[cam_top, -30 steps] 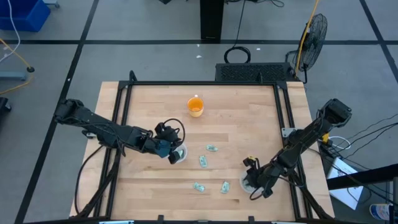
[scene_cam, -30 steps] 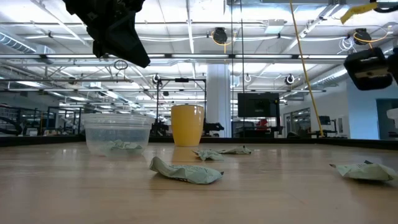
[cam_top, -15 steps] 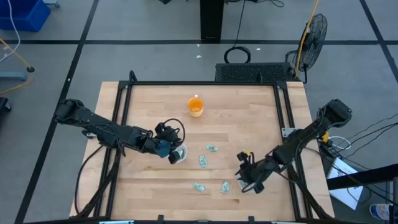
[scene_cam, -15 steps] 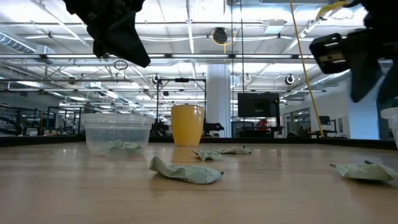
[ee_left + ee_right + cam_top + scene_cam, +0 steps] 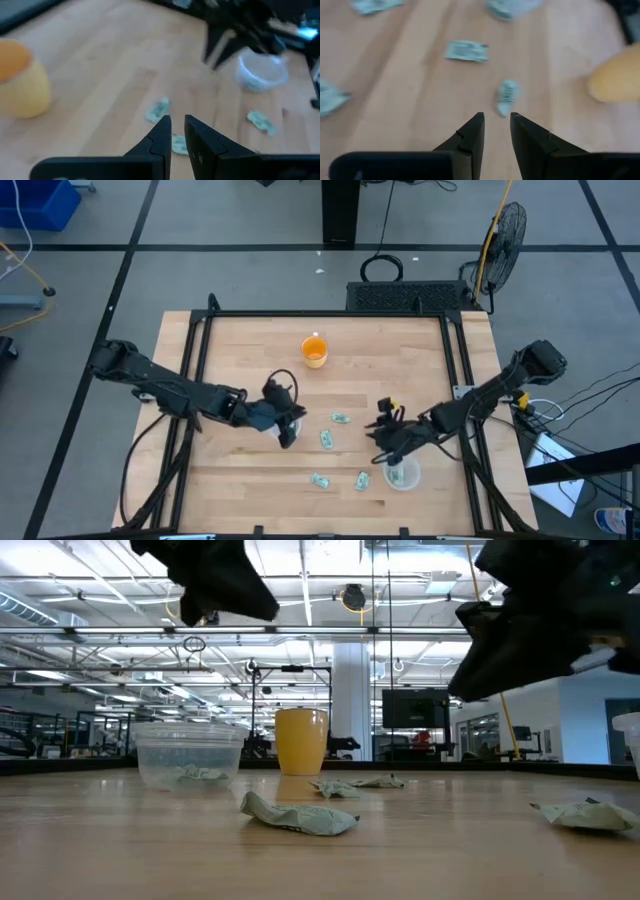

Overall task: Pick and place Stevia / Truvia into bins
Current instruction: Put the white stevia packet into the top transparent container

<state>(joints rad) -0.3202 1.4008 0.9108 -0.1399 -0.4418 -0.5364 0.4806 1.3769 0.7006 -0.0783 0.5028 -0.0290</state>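
Several pale green-and-white packets lie flat on the wooden table: two near the middle (image 5: 341,418) (image 5: 326,438) and two nearer the front (image 5: 320,480) (image 5: 361,479). The left clear cup (image 5: 190,755) holds a packet; in the high view my left gripper (image 5: 287,426) hangs over it. The right clear cup (image 5: 403,473) stands near the front right. My left gripper (image 5: 178,125) is open by a narrow gap and empty. My right gripper (image 5: 380,444) is also slightly open and empty (image 5: 496,125), above the table just right of the middle packets.
An orange cup (image 5: 314,351) stands toward the far side of the table. A dark frame rail (image 5: 320,314) runs around the table. Bare wood lies between the orange cup and the packets, and along the left side.
My right gripper has moved from above the right clear cup toward the table's left and far side, toward the middle packets, leaving the cup uncovered. My left gripper has shifted a little toward the table's right. The packets and cups have stayed in place.
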